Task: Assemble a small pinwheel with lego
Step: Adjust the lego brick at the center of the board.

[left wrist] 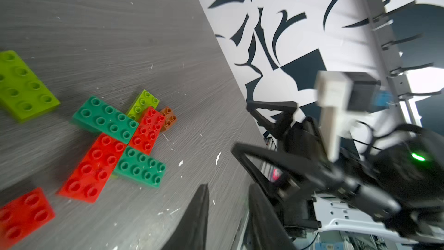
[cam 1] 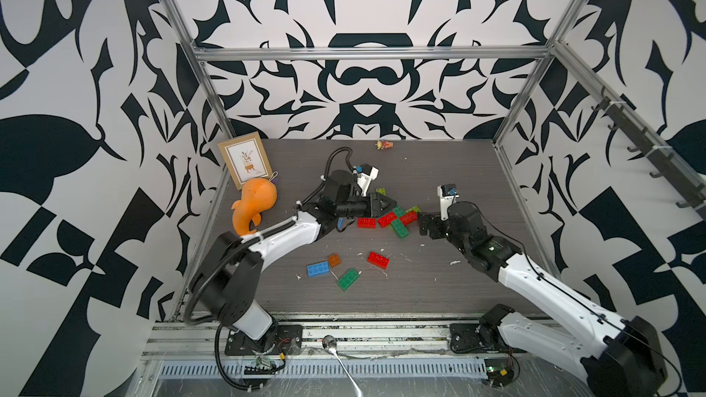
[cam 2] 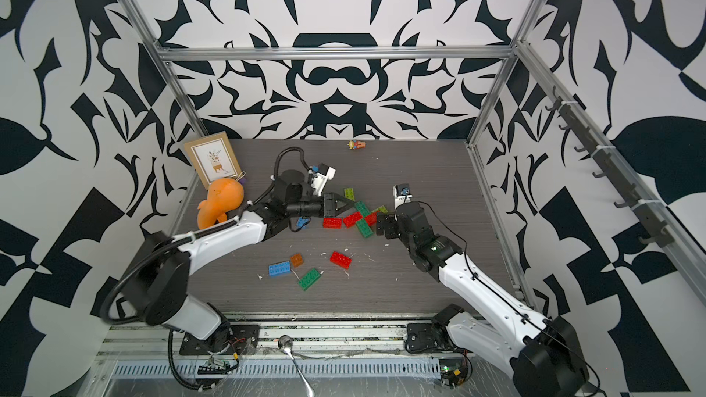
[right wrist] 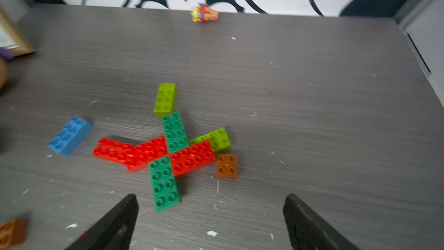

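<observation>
In a top view the pinwheel (cam 1: 398, 218) is flanked, left gripper (cam 1: 391, 204) at its eleven o'clock, right gripper (cam 1: 421, 224) at three. Left wrist: jaws seen part-open, empty. Right wrist: jaws spread wide, empty, a green brick (right wrist: 164, 183) pointed lengthwise toward them

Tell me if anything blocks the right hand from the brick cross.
Nothing visible does: only bare table lies between the open right hand and the nearest dark green brick of the cross.
</observation>
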`<action>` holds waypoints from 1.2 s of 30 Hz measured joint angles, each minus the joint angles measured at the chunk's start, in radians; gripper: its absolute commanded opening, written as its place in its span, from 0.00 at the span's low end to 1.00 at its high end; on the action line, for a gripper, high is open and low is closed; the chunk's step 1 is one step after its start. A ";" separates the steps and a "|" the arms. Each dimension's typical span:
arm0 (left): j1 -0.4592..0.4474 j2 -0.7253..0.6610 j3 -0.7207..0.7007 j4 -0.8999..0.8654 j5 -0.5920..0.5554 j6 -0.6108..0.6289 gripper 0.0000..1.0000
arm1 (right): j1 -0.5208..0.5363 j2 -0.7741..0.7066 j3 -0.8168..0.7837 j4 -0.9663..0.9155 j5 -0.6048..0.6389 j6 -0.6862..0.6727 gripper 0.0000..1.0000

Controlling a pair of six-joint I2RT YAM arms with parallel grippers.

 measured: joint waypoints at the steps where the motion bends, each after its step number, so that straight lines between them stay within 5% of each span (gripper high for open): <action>1: -0.012 -0.078 -0.035 -0.023 -0.044 0.025 0.68 | -0.043 0.021 0.000 -0.016 -0.029 0.011 0.92; 5: -0.082 -0.391 -0.200 -0.092 -0.206 0.139 1.00 | -0.130 0.117 0.000 -0.047 -0.108 0.031 0.91; 11: -0.099 -0.653 -0.444 -0.144 -0.363 0.244 1.00 | -0.140 0.273 0.008 -0.044 -0.194 0.030 0.82; 20: -0.099 -0.546 -0.572 -0.083 -0.331 0.308 1.00 | -0.149 0.397 0.062 -0.031 -0.251 0.010 0.78; 36: -0.099 -0.528 -0.572 0.001 -0.251 0.312 1.00 | -0.149 0.616 0.255 -0.076 -0.252 -0.045 0.49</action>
